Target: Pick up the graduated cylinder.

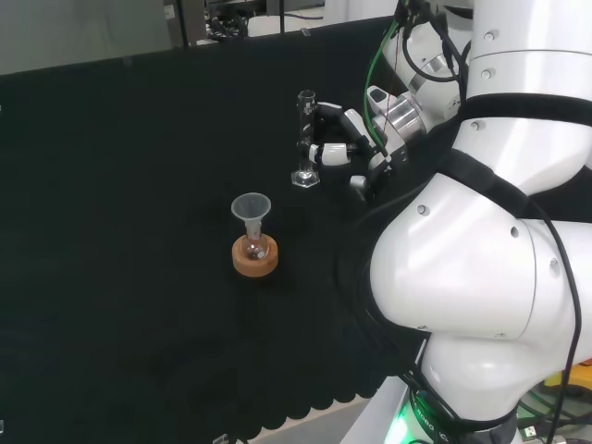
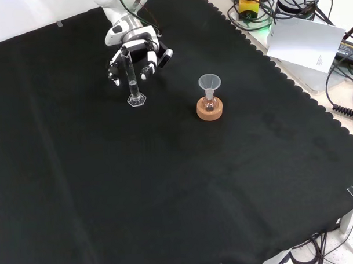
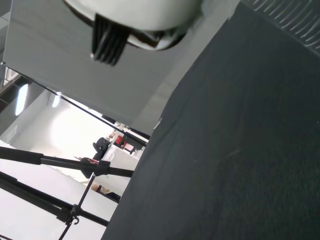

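1. Black cloth [image 2: 167, 184] covers the bench.
2. At the head view's 1 o'clock, the hand [image 1: 347, 148] sits just beside the graduated cylinder [image 1: 305, 139], its fingers [image 2: 144, 71] partly curled toward the tube; whether they touch it I cannot tell.
3. Clear, narrow and upright, the cylinder stands on its hexagonal foot.
4. A funnel [image 2: 209, 83] sits in a small flask [image 2: 210, 105] on a cork ring [image 2: 210, 111], at the front view's 3 o'clock from the cylinder.

Cloth [image 2: 167, 196] was plain black; hand [image 2: 136, 49] black and white; cylinder [image 2: 130, 75] and funnel [image 2: 209, 83] clear; cork ring [image 2: 210, 110] tan.
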You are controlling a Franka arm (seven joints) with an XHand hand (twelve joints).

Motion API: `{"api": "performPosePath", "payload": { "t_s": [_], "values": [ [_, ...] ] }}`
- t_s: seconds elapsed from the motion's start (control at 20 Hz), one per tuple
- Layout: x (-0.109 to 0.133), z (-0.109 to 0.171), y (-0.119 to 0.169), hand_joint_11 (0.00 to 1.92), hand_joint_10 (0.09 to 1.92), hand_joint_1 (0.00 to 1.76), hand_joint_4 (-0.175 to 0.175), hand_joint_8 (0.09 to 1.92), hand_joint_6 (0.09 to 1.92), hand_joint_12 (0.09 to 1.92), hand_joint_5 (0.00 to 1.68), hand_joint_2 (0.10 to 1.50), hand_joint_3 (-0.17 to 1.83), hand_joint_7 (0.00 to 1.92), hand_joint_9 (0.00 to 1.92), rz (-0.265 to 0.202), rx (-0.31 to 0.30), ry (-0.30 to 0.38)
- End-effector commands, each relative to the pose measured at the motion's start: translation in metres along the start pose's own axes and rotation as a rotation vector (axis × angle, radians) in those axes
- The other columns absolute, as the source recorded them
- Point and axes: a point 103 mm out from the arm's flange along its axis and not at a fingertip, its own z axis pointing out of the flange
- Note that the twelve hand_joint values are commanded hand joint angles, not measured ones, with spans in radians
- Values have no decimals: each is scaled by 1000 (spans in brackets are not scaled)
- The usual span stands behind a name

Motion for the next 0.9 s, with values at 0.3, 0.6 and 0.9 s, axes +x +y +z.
{"api": "performPosePath", "payload": {
  "t_s": [0.3, 0.6, 0.9],
  "values": [
    [0, 3, 3, 615, 419, 1125, -25, 610, 452, 1174, 537, 583, 723, 544, 854, -15, 8, 11],
    [-1, 6, 3, 645, 408, 1128, -26, 613, 525, 1161, 516, 584, 722, 556, 878, -13, 11, 12],
    [-2, 7, 4, 674, 405, 1130, -26, 616, 558, 1153, 520, 590, 720, 568, 897, -9, 13, 12]
  ]
}}
